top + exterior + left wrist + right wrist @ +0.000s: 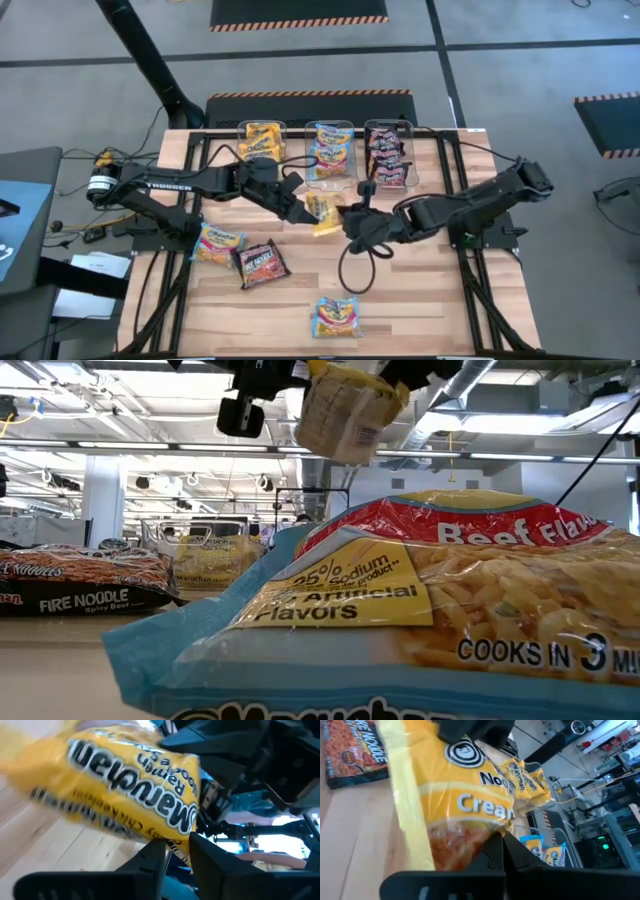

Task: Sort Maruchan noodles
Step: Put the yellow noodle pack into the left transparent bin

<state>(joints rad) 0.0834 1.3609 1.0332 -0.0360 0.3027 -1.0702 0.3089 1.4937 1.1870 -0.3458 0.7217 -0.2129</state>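
Observation:
A yellow-orange Maruchan packet (326,210) hangs in the air over the middle of the table, between my two grippers. My left gripper (303,208) reaches in from the left and is closing on it. My right gripper (347,214) reaches in from the right and is shut on its other side. Loose on the table lie a light blue and yellow packet (218,243), a black-red packet (262,262) and a second blue packet (338,315), each flat on the wood. My left gripper is closing on an edge of the yellow packet (176,840) between its two fingers, coming from the table's left and slanting a little downward. The packet is clear of the table. My right gripper pinches the packet's opposite edge (490,832) between its shut fingers, coming from the table's right and slanting down. The packet hangs crumpled between the two grippers (345,415).
Three clear bins stand along the far edge: one with yellow packets (262,140), one with blue packets (328,145), one with black-red packets (388,150). A black cable loop (352,268) hangs under the right arm.

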